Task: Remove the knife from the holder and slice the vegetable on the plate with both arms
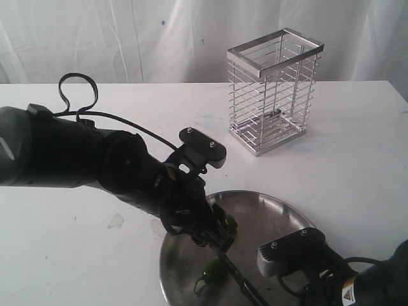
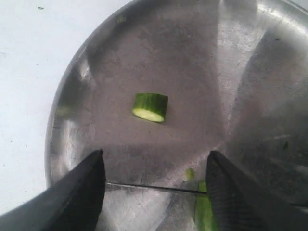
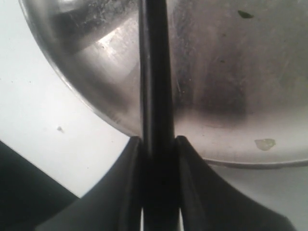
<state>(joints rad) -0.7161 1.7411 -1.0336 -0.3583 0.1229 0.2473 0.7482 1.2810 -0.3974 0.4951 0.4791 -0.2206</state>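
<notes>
The knife (image 3: 156,72) is light, stiff and slim. Its smooth black handle could twist in a loose grip, so the handle is the place to hold it, well back from the edge. My right gripper (image 3: 158,142) has it there, jaws clamped on either side of the handle, the rest running straight out ahead of them over the plate (image 3: 216,96). The vegetable (image 2: 204,214) is small, light and, I judge, apt to roll or skid on shiny steel, so it wants pinning across its body near the cut. My left gripper (image 2: 155,161) holds nothing. Its jaws stand wide apart above the plate, the vegetable just inside one finger. A thin line I take for the blade's edge crosses between them, and a cut slice (image 2: 150,107) lies loose further ahead. The holder (image 1: 274,89), no knife in it, stands well beyond both.
</notes>
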